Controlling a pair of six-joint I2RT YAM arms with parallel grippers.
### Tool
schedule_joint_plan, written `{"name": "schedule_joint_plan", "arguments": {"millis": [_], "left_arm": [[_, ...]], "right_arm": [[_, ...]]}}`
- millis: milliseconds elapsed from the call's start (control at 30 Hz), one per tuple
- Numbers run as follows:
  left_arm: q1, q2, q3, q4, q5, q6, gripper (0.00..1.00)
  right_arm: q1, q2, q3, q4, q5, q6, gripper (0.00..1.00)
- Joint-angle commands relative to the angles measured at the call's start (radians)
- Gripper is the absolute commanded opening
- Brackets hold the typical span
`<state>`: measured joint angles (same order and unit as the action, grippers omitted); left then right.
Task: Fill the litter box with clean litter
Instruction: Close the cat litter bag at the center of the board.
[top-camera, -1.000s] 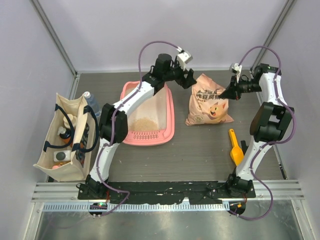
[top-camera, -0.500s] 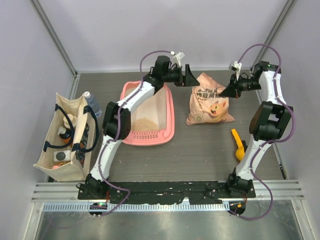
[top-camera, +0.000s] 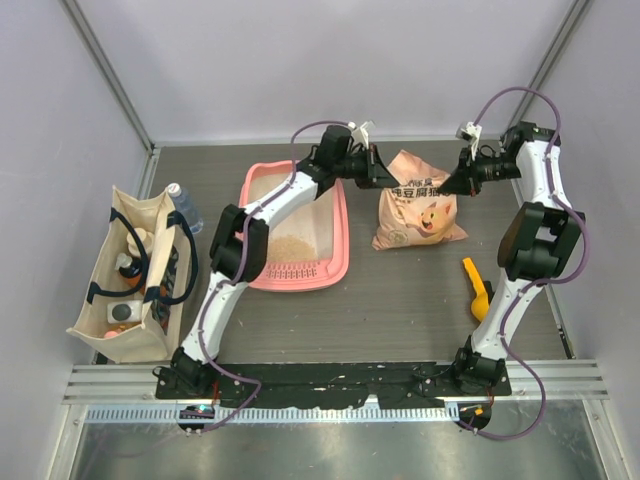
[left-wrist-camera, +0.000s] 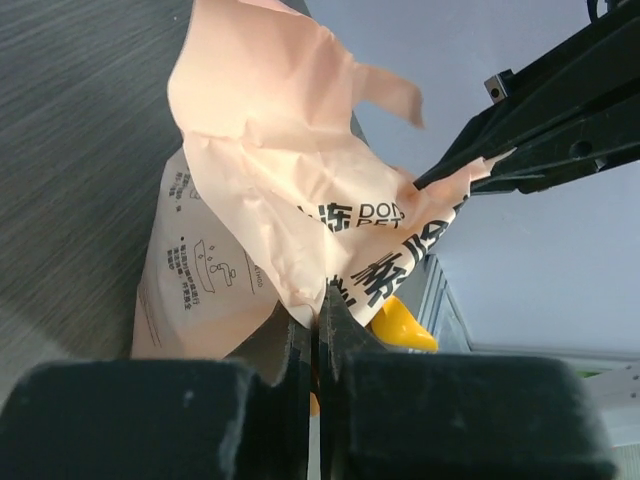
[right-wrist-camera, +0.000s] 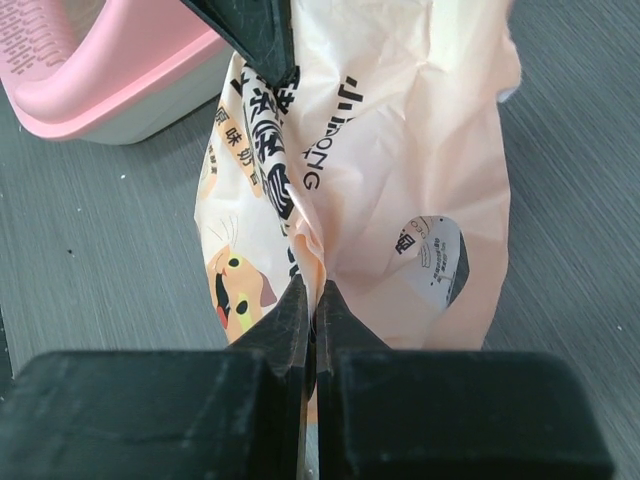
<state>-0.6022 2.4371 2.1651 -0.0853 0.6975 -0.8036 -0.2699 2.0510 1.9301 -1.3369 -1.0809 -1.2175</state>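
Your left fingers (left-wrist-camera: 290, 350) and right fingers (right-wrist-camera: 288, 325) are each clamped on the crumpled top edge of the peach-coloured plastic bag with the cartoon cat (top-camera: 415, 208). It stands on the grey tabletop (top-camera: 400, 300) at one o'clock from the arm bases. The large rectangular pink plastic litter box (top-camera: 343, 235) lies near the bag's nine o'clock, with a small tan pile of clean litter (top-camera: 290, 247) at its six o'clock end. You seem to be about to let go of the bag and regrip it. Next, open both hands, then take new grips on the bag's top.
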Motion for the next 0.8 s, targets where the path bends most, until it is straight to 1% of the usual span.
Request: {"name": "schedule_joint_plan", "arguments": {"millis": [0, 133, 167, 233, 267, 300, 333, 367, 433, 467, 500, 533, 567, 633, 767], "left_arm": [[0.045, -0.125, -0.042, 0.033, 0.020, -0.071, 0.00], [0.074, -0.231, -0.193, 0.036, -0.047, -0.121, 0.00], [0.082, -0.243, -0.209, 0.035, -0.099, -0.132, 0.00], [0.084, -0.257, -0.221, 0.056, -0.107, -0.158, 0.00], [0.078, -0.256, -0.217, 0.065, -0.074, -0.164, 0.13], [0.073, -0.253, -0.208, 0.067, -0.056, -0.157, 0.23], [0.067, -0.248, -0.193, 0.077, -0.047, -0.145, 0.28], [0.055, -0.236, -0.188, 0.081, -0.041, -0.140, 0.33], [0.042, -0.225, -0.174, 0.070, -0.039, -0.115, 0.33], [0.033, -0.217, -0.174, 0.071, -0.041, -0.091, 0.33], [0.028, -0.213, -0.169, 0.068, -0.038, -0.074, 0.33], [0.022, -0.207, -0.156, 0.052, -0.038, -0.057, 0.33], [0.016, -0.204, -0.153, 0.045, -0.038, -0.042, 0.33], [0.010, -0.199, -0.154, 0.035, -0.035, -0.019, 0.32], [0.005, -0.191, -0.142, 0.018, -0.021, 0.012, 0.31]], "right_arm": [[-0.034, -0.022, 0.141, -0.169, -0.235, 0.061, 0.02], [-0.077, -0.012, 0.161, -0.168, -0.260, 0.069, 0.01], [-0.083, -0.012, 0.155, -0.168, -0.260, 0.067, 0.02], [-0.095, -0.015, 0.120, -0.166, -0.264, 0.064, 0.01], [-0.095, -0.020, 0.101, -0.166, -0.263, 0.059, 0.02], [-0.094, -0.026, 0.080, -0.166, -0.264, 0.037, 0.01], [-0.091, -0.037, 0.041, -0.166, -0.267, 0.030, 0.02], [-0.078, -0.040, 0.026, -0.166, -0.270, 0.024, 0.01], [-0.060, -0.060, -0.015, -0.166, -0.266, -0.010, 0.01], [-0.043, -0.074, -0.026, -0.166, -0.255, -0.031, 0.05], [-0.010, -0.087, -0.039, -0.168, -0.235, -0.059, 0.24], [0.010, -0.106, -0.075, -0.169, -0.211, -0.135, 0.31], [0.026, -0.142, -0.089, -0.168, -0.196, -0.160, 0.33], [0.067, -0.161, -0.115, -0.154, -0.165, -0.198, 0.39], [0.070, -0.167, -0.123, -0.150, -0.137, -0.246, 0.47]]}}
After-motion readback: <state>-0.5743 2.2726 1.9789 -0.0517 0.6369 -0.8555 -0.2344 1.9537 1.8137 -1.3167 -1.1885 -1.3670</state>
